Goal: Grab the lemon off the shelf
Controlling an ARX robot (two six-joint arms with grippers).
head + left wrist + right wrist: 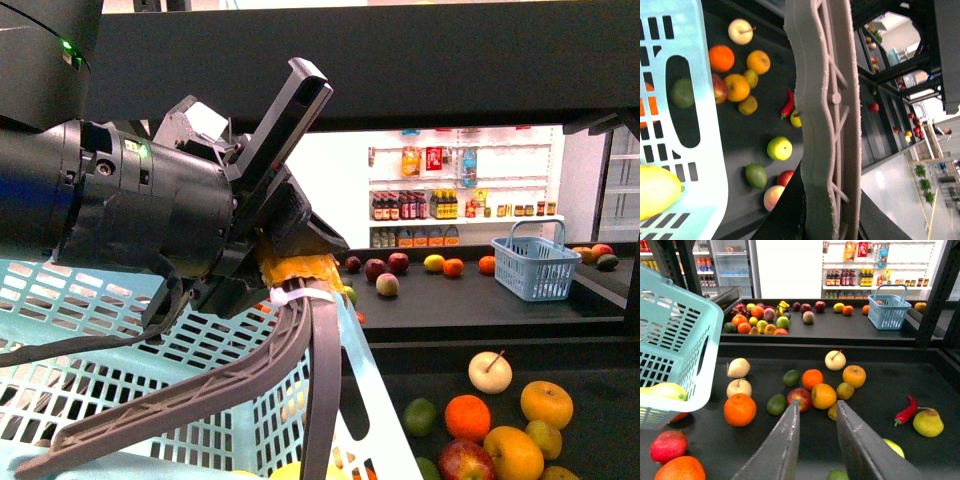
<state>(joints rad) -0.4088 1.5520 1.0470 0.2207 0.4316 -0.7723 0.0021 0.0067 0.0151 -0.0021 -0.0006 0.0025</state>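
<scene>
The lemon [662, 390], bright yellow and oval, lies inside the light blue basket [680, 330]. It shows again in the left wrist view as a yellow oval lemon [655, 192] in front of the slotted basket wall [710, 125]. My left gripper [290, 275] is shut on the basket's grey handle [200, 400]. In its own view, the left gripper [827, 215] clamps the handle [820, 100] from both sides. My right gripper [818, 404] stands open above the black shelf tier [880, 390], holding nothing, with an orange-yellow fruit [823, 396] just past its tips.
Oranges, pale pears, apples and limes are scattered over the tier, with a red chilli [905, 411] and a green-yellow pear [927, 422] off to one side. A further tier holds more fruit and a small blue basket [888, 310]. White shop shelves of bottles stand behind.
</scene>
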